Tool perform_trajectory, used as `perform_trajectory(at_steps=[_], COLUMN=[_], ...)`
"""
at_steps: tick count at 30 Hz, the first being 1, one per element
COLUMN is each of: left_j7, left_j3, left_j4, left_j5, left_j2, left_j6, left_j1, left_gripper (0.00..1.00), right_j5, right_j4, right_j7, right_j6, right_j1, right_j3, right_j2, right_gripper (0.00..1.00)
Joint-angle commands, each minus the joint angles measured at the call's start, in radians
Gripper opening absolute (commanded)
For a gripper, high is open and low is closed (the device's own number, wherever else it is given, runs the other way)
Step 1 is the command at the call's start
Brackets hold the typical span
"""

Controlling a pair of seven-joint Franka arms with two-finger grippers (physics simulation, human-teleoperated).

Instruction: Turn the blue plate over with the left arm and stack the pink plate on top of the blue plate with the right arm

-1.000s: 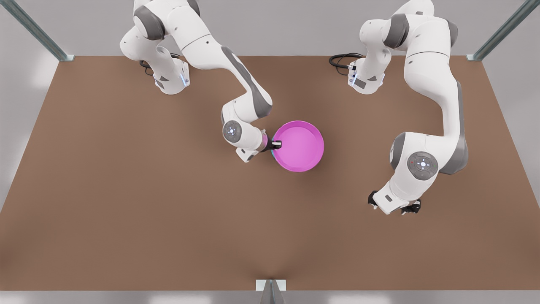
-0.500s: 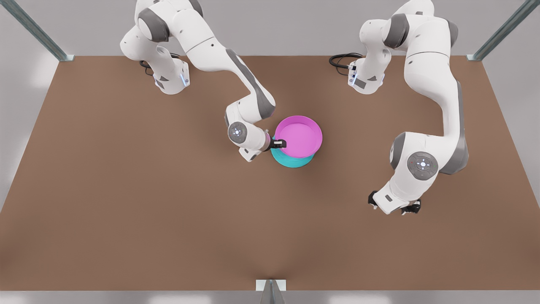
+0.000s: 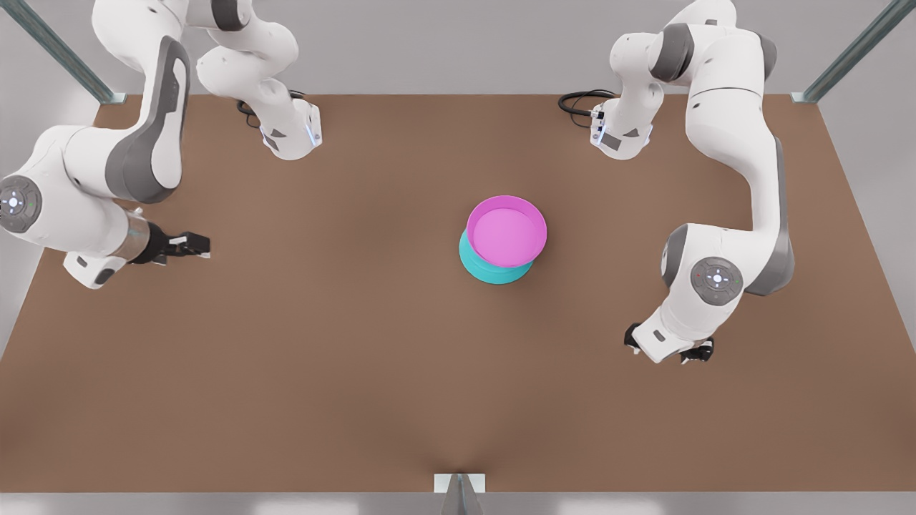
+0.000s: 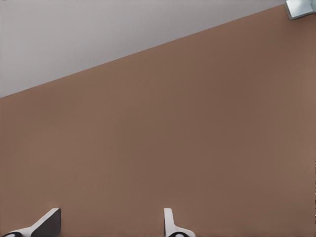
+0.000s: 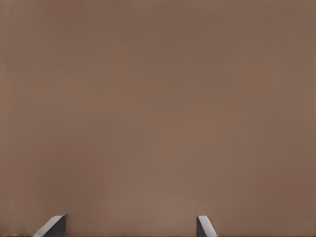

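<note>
On the front view's left you see the right arm's gripper (image 3: 204,247). It hangs over the brown worktop (image 3: 322,357), close to that side's edge and well away from the plates. It points toward the front view's right. Its jaws are spread apart and hold nothing. In the right wrist view you see the right gripper (image 5: 129,227) with its two fingertips (image 5: 53,226) wide apart over bare brown worktop.

Near the middle of the worktop, a bit toward the front view's right, you find the two plates. The pink plate (image 3: 507,232) sits on top of the blue plate (image 3: 483,272) with its open side up. It is not quite centred. A curved strip of blue peeks out on the front view's left and on the near side. No gripper touches either plate.

On the front view's right, the left arm's gripper (image 3: 667,348) waits above the worktop, pointing down, well apart from the plates. Its jaws are spread and empty too. In the left wrist view the left gripper (image 4: 111,224) is over the worktop. The worktop's edge and a metal post foot (image 4: 301,7) lie farther off.
</note>
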Motion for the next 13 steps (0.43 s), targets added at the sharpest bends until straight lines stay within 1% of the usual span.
perform_trajectory(at_steps=[1, 2, 3, 4, 5, 7, 8, 10, 11, 12, 13], left_j7=[0.000, 0.000, 0.000, 0.000, 0.000, 0.000, -0.003, -0.008, -0.006, -0.003, 0.003], left_j3=[0.000, 0.000, 0.000, 0.000, 0.000, 0.000, 0.000, 0.000, 0.000, 0.000, 0.000], left_j4=[0.002, 0.000, 0.000, 0.000, 0.000, 0.000, 0.000, 0.002, 0.003, 0.000, 0.002], left_j5=[0.000, 0.000, 0.000, 0.000, 0.000, 0.000, -0.001, -0.010, -0.007, 0.002, -0.010], left_j2=[0.000, 0.000, 0.000, 0.000, 0.000, 0.000, 0.000, -0.011, -0.012, 0.018, 0.014], left_j6=[0.002, 0.002, 0.000, 0.002, 0.002, 0.002, 0.002, 0.000, 0.031, 0.058, 0.063], left_j1=[0.000, 0.002, 0.000, 0.000, 0.000, 0.000, 0.000, 0.002, 0.003, 0.002, 0.015], left_gripper=[1.00, 1.00, 1.00, 1.00, 1.00, 1.00, 1.00, 1.00, 1.00, 1.00, 1.00], right_j5=[-0.027, -0.062, -0.102, -0.119, -0.121, -0.121, -0.113, -0.104, -0.108, -0.118, -0.121], right_j4=[0.008, 0.039, 0.045, 0.053, 0.062, 0.074, 0.095, 0.132, 0.148, 0.148, 0.148], right_j7=[0.007, 0.039, 0.066, 0.113, 0.122, 0.179, 0.202, 0.244, 0.247, 0.245, 0.245], right_j6=[-0.001, -0.002, -0.002, -0.004, -0.005, -0.014, -0.045, -0.097, -0.119, -0.125, -0.125], right_j1=[-0.062, -0.271, -0.410, -0.460, -0.469, -0.517, -0.520, -0.531, -0.531, -0.534, -0.534], right_j3=[0.079, 0.307, 0.477, 0.536, 0.536, 0.602, 0.610, 0.609, 0.609, 0.607, 0.607], right_j2=[-0.004, -0.007, -0.012, -0.032, -0.036, -0.041, -0.039, -0.035, -0.030, -0.030, -0.029], right_gripper=[1.00, 1.00, 1.00, 1.00, 1.00, 1.00, 1.00, 1.00, 1.00, 1.00, 1.00])
